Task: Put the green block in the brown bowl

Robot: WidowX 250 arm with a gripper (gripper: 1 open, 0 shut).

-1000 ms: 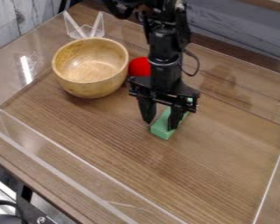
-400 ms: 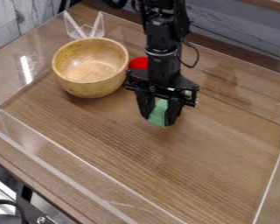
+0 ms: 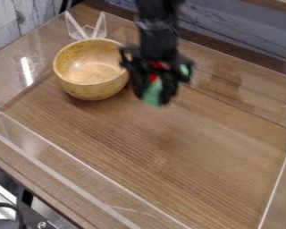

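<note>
My gripper (image 3: 156, 90) hangs above the wooden table (image 3: 170, 170), pointing straight down, and its two dark fingers (image 3: 142, 88) are clamped on the green block (image 3: 157, 89). The block shows as a patch of green between the fingers, and it is off the table surface, carried in the air. The picture is smeared with motion around my hand, so I cannot make out the block's edges or say exactly how it sits between the jaws, whether upright or a little tilted.

The brown bowl (image 3: 92, 69) stands on the table to the left of my gripper as the camera sees it. Its near rim lies just beside my fingers in the picture, but the block is not over the bowl's hollow; it is to the right of the rim. The bowl is upright, and nothing is to be seen in it.

A bit of red (image 3: 143, 79) shows within the blur of my gripper, just above the green block; it is too blurred for me to say what it is or whether it touches anything.

A clear plastic sheet (image 3: 38, 143) lies over the table's near and left parts.
</note>
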